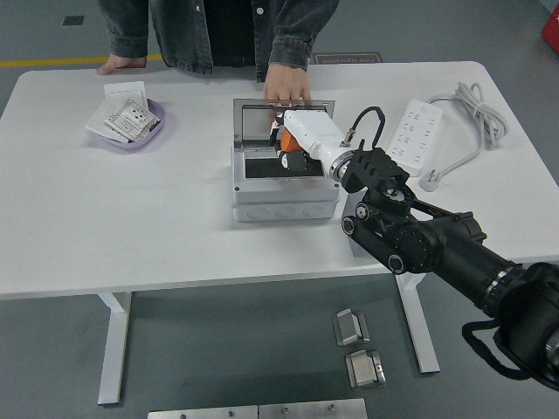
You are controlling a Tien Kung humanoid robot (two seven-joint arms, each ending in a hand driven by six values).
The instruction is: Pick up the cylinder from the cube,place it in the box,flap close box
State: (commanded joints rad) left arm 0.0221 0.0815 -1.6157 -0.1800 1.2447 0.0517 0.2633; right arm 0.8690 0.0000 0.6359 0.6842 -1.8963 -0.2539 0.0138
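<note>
The grey box (284, 199) stands at the table's middle with its clear lid (255, 120) flapped open toward the far side. My right hand (293, 147), white with black fingertips, is over the box's open top. Its fingers are curled round a small dark cylinder (292, 162) held just above the box's inside. My black right arm (419, 240) comes in from the lower right and hides most of the grey cube (352, 209) beside the box. A person's hand (286, 85) rests on the lid's far edge. My left arm is out of view.
A purple dish (155, 118) with paper packets sits at the far left. A white power strip (414, 133) and its cable (476, 109) lie at the far right. The person's other hand (118, 63) rests on the table's far left edge.
</note>
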